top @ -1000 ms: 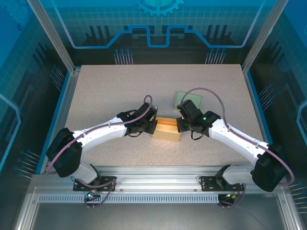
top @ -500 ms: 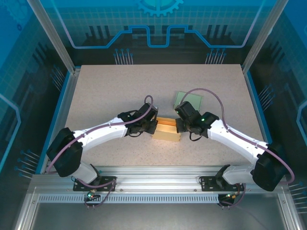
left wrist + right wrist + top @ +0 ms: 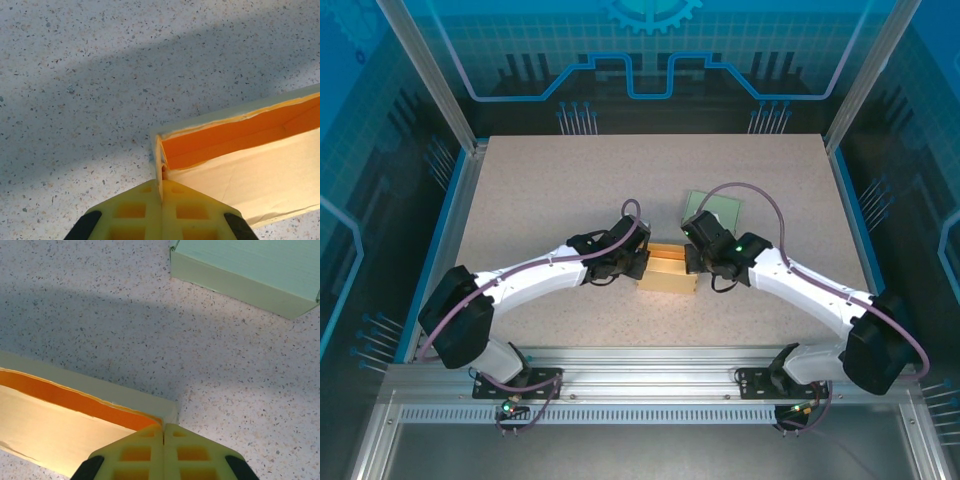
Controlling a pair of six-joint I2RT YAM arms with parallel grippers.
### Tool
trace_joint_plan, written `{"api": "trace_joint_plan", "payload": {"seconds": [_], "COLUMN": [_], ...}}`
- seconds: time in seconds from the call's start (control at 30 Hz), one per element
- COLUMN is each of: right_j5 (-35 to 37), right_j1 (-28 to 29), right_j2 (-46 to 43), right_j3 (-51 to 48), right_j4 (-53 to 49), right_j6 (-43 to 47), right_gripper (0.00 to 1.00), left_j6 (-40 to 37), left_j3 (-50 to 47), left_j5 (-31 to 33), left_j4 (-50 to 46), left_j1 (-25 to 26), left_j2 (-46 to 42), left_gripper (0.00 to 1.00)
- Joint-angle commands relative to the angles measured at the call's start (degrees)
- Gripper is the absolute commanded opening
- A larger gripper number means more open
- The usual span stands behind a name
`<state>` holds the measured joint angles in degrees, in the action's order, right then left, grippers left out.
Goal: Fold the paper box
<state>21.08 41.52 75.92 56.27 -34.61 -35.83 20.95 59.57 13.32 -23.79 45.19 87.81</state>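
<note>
The paper box [image 3: 667, 270] is a pale yellow, half-formed tray with an orange inside, lying mid-table between both arms. My left gripper [image 3: 642, 262] is shut on the box's left end wall; in the left wrist view the yellow fingertips [image 3: 145, 200] pinch that thin wall [image 3: 159, 155]. My right gripper [image 3: 691, 260] is shut on the right end wall, and the right wrist view has its fingertips [image 3: 182, 442] meeting at the box's corner [image 3: 167, 415]. The box's orange inner wall [image 3: 240, 130] stands upright along the far side.
A pale green folded box [image 3: 712, 211] lies just behind the right gripper; its near edge [image 3: 240, 287] is a short way beyond the yellow box. Speckled tabletop [image 3: 540, 200] stretches to the left and back. Blue rails [image 3: 460, 190] edge the table.
The right gripper and its wrist have shifted slightly left and back, nudging the box's right end inward. The left arm has hardly moved.
</note>
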Motion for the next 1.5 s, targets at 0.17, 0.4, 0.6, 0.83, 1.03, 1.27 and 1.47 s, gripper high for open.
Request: {"api": "trace_joint_plan", "payload": {"seconds": [0.17, 0.4, 0.6, 0.83, 1.03, 1.27, 1.47], "right_j5": [-1.18, 0.83, 1.79, 3.89, 3.47, 1.26, 1.29], "right_j1": [3.79, 5.76, 5.77, 5.77, 5.56, 5.41, 5.15], "right_j2": [-0.05, -3.40, -4.89, -5.12, -6.11, -7.78, -8.42], "right_j3": [-2.72, -9.21, -12.02, -13.09, -14.25, -15.54, -17.13], "right_j4": [3.84, 8.48, 10.29, 9.29, 8.59, 8.64, 10.29], "right_j6": [-1.82, -2.74, -2.75, -2.32, -0.09, 3.28, 2.79], "right_gripper": [0.00, 0.00, 0.00, 0.00, 0.00, 0.00, 0.00], "left_j6": [0.33, 0.49, 0.50, 0.53, 0.48, 0.38, 0.38], "left_j3": [-1.47, -1.65, -2.03, -2.09, -2.09, -1.91, -1.91], "left_j5": [-2.87, -2.38, -1.94, -1.81, -1.65, -1.55, -1.67], "left_j4": [-3.98, -3.81, -3.46, -3.81, -3.82, -3.81, -3.54], "left_j1": [1.57, 1.59, 1.59, 1.57, 1.57, 1.53, 1.51], "left_j2": [3.02, 2.62, 1.91, 1.77, 1.69, 1.84, 1.46], "left_gripper": [0.02, 0.02, 0.02, 0.02, 0.02, 0.02, 0.06]}}
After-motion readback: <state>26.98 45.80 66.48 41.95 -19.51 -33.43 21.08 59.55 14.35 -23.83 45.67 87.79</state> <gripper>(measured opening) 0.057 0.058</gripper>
